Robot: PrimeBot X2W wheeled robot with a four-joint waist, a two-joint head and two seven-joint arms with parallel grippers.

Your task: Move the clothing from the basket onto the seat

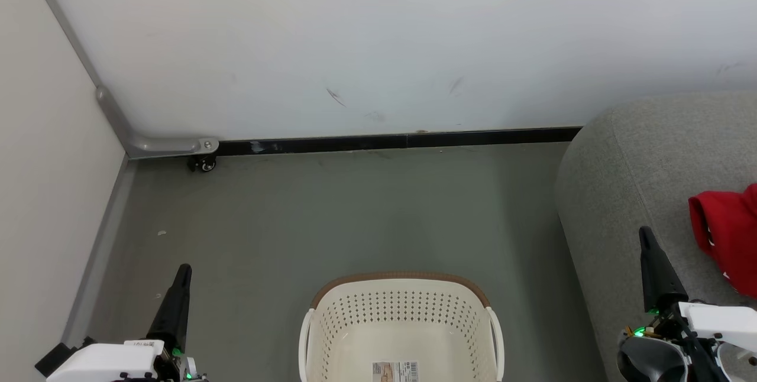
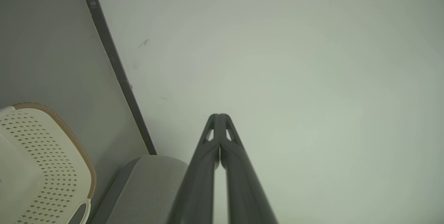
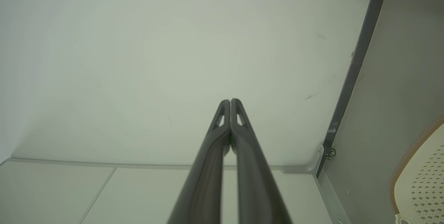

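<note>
The cream basket with a brown rim stands on the floor at the bottom centre, with a bare bottom carrying a label sticker; its rim also appears in the left wrist view and the right wrist view. Red clothing lies on the grey seat at the right edge. My left gripper is shut and holds nothing, left of the basket. My right gripper is shut and holds nothing, over the seat's front edge, just left of the clothing. In the wrist views both pairs of fingers meet at the tips.
A white wall with a black skirting strip closes the back. A grey metal bracket with a small caster sits in the left corner. Grey floor lies between the basket and the wall.
</note>
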